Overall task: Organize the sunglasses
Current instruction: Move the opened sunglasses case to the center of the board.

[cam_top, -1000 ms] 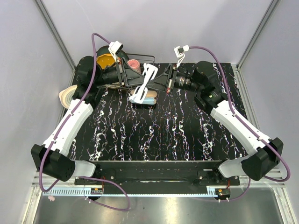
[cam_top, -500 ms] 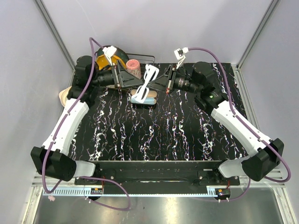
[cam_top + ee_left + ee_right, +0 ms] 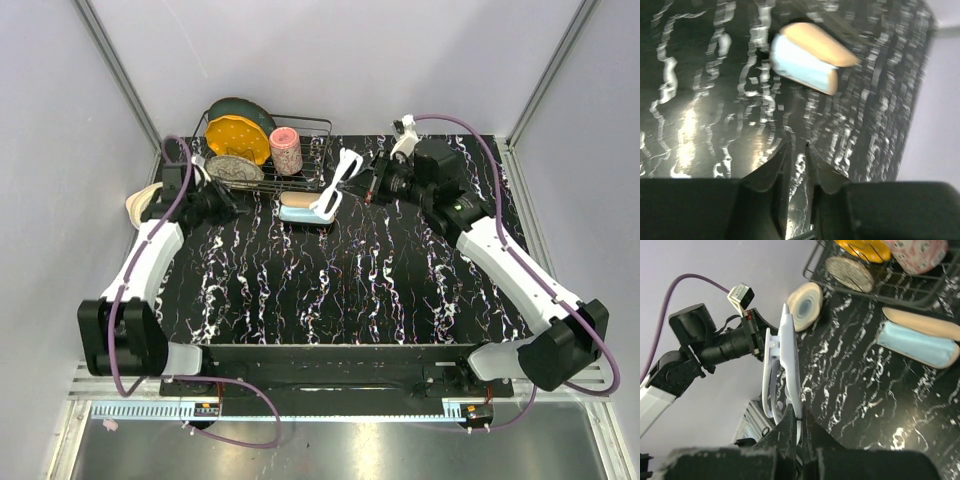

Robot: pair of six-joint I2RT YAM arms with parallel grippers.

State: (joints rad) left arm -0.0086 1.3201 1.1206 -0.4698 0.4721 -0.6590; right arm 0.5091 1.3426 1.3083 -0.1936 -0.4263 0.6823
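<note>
The sunglasses, thin and white-framed, hang tilted at the table's far middle, with my right gripper shut on them from the right. In the right wrist view the frame stands up from the closed gripper. Their lower end hangs well above the light-blue cloth, which lies against a tan oblong piece. My left gripper is off to the left, well clear of the glasses. In its own view it shows a narrow gap with nothing inside and faces the cloth.
A wire dish rack at the back holds a yellow plate, a grey dish and a pink cup. A beige round object sits at the table's left edge. Walls close in the sides and back.
My left gripper let go of the sunglasses, opened wide, narrowed again and pulled back to the left. The right gripper kept its hold and swung the glasses lower and to the right.
</note>
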